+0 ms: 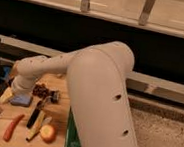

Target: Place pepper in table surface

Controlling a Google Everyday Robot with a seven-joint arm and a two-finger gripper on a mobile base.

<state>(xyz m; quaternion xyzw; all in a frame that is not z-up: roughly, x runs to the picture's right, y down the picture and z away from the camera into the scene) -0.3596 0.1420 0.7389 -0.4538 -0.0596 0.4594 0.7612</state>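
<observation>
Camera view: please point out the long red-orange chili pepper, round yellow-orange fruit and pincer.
long red-orange chili pepper (12,127), camera view, mid body.
round yellow-orange fruit (48,132), camera view, its centre.
pincer (20,91), camera view, arm's end above blue block (20,100).

Arm folded low, pincer open
The pincer hangs with jaws apart and empty, the white wrist just beside it, the thick upper link towering nearer.

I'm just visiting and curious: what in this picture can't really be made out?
Camera view:
Green tray: mostly hidden behind the big white arm.
Gripper, low over the table surface at left: largely masked by its own wrist.
Dark clump beside the blue block: too blurred to identify.
</observation>
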